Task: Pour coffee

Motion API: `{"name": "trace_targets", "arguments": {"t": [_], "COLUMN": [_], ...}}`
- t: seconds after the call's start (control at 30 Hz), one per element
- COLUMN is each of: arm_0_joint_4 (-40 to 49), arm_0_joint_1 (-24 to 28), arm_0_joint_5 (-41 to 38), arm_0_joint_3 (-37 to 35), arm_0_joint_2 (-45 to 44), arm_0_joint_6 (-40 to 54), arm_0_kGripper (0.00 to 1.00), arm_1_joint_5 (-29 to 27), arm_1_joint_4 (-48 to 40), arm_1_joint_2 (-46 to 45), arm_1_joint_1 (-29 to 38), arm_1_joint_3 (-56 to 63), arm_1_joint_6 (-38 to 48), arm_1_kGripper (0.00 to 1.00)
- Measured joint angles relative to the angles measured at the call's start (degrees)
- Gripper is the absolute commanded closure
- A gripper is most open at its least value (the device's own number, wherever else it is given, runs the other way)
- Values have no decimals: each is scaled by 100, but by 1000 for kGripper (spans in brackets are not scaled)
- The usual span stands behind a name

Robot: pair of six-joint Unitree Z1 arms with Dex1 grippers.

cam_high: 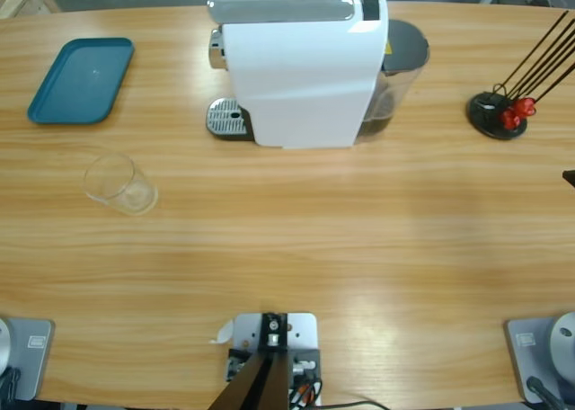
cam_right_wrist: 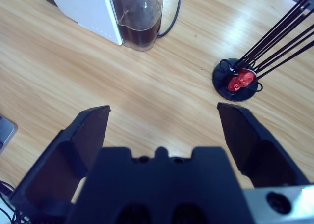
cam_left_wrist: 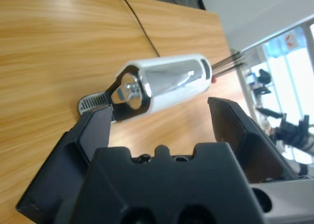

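Nearest to the rig, the left hand is seen only in its own wrist view, and just the tip of the right gripper reaches into the high view, at its right edge: the left hand (cam_left_wrist: 159, 130) is held with its jaws spread wide and nothing between them, looking across the wooden counter (cam_high: 359, 239) at the front of the white coffee machine (cam_high: 301, 73), while the right hand (cam_right_wrist: 164, 130) is likewise spread and empty above bare wood. A little farther out, on the left half of the counter, a clear glass tumbler (cam_high: 119, 183) stands well apart from the machine; no dark pool is made out in it, though through such clear walls a thin film could perhaps be missed, so no coffee is found anywhere in these views. The tumbler is judged light, rigid, smooth-walled and breakable, so it is best taken around the middle of its wall with a moderate squeeze, kept upright, and set down gently. Beyond it, the metal drip grille (cam_high: 226, 118) at the machine's foot is bare, which is where the tumbler is judged to be wanted under the spout. Behind the machine its smoky tank (cam_right_wrist: 140, 15) is seen partly filled. At the far right a black round stand (cam_high: 497, 115) with thin dark rods carries red capsules (cam_right_wrist: 241, 80), and at the far left a teal tray (cam_high: 81, 79) lies flat.
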Motion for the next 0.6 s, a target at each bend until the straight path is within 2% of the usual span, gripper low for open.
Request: {"name": "trace_targets", "arguments": {"t": [0.17,0.3,0.4,0.53,0.6], "arm_0_joint_4": [-14,89,136,149,190], "arm_0_joint_1": [0,-26,-29,-39,-75], "arm_0_joint_5": [-1,-52,-130,-685,-859], "arm_0_joint_3": [-542,-958,-1009,-1010,-1010], "arm_0_joint_2": [754,1315,1563,1703,1740], "arm_0_joint_6": [-407,-492,-525,-532,-532], "arm_0_kGripper": [90,94,92,107,148], "arm_1_joint_5": [0,0,0,0,0], "arm_1_joint_4": [0,0,0,0,0], "arm_1_joint_2": [0,1,13,37,46], "arm_1_joint_1": [0,0,0,0,0], "arm_1_joint_3": [0,0,0,0,0], "arm_1_joint_6": [0,0,0,0,0], "arm_1_kGripper": [0,0,0,0,0]}}
